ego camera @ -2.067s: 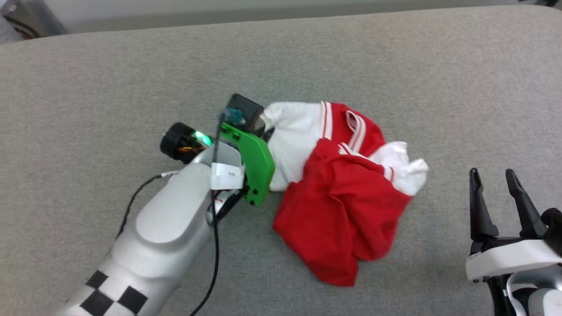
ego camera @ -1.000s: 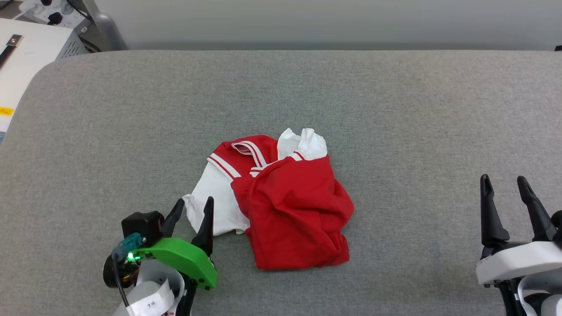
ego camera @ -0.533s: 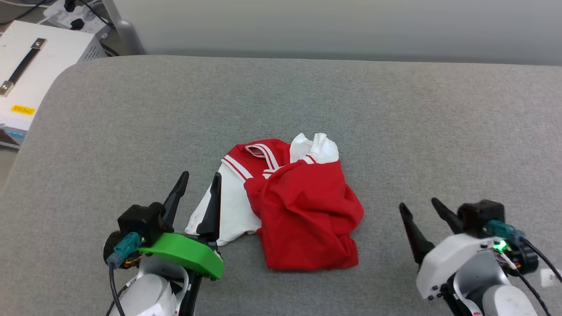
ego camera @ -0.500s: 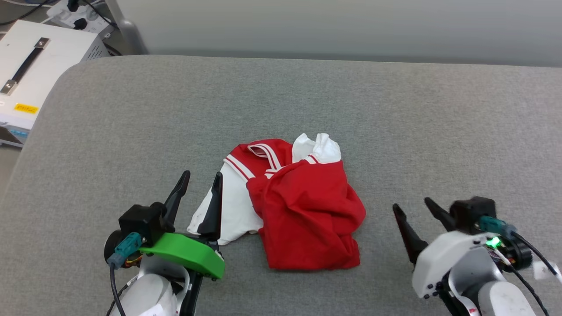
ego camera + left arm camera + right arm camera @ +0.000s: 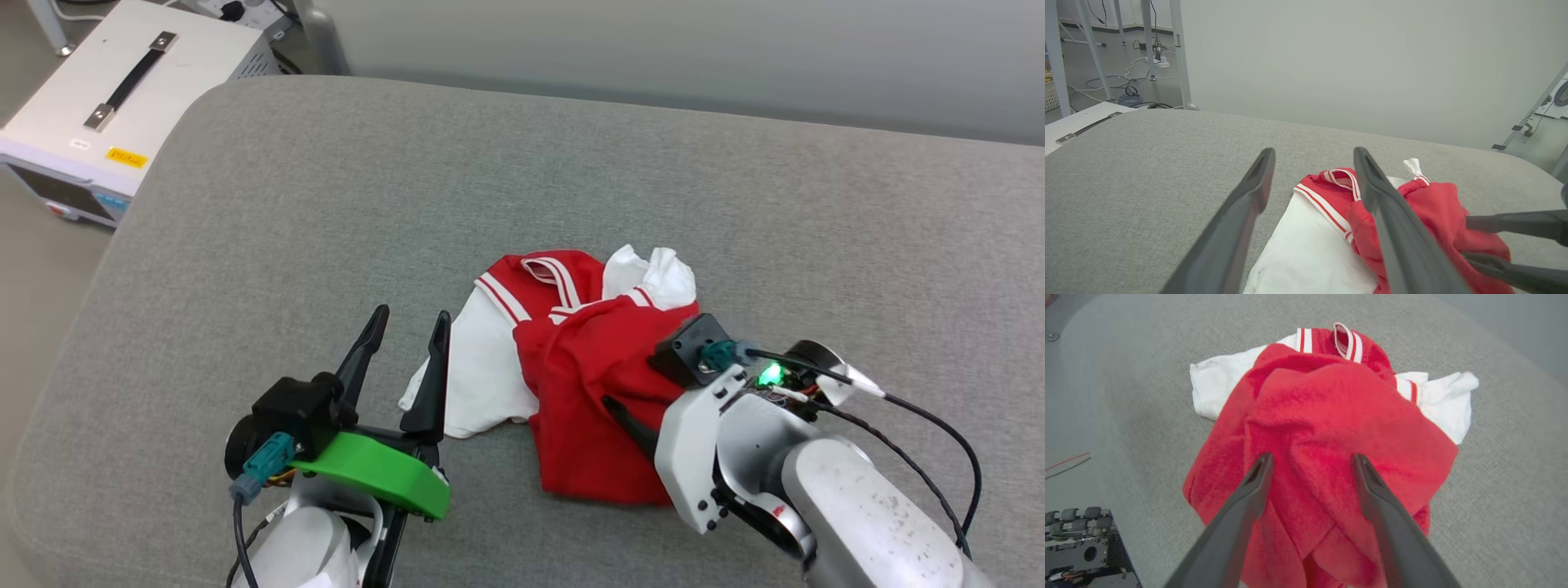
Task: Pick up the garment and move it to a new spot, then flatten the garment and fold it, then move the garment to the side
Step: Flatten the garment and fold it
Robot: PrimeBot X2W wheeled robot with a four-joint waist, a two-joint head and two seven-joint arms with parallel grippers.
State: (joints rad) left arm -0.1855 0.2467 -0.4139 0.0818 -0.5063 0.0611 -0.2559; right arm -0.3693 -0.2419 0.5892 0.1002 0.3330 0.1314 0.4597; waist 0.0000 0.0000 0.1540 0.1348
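R claw (image 5: 1312,456) agape over crumpled garment (image 5: 1331,404)

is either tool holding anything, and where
Nothing is held: the left tool is open by the white sleeve, the right tool open over the shirt.

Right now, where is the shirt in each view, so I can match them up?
Head view: shirt at centre, just right of the left hand.
Left wrist view: shirt at lower middle and right, partly behind one left-hand finger.
Right wrist view: shirt at centre, under the open right hand.
Shared landmark: the striped collar, at the shirt's far edge in all three.
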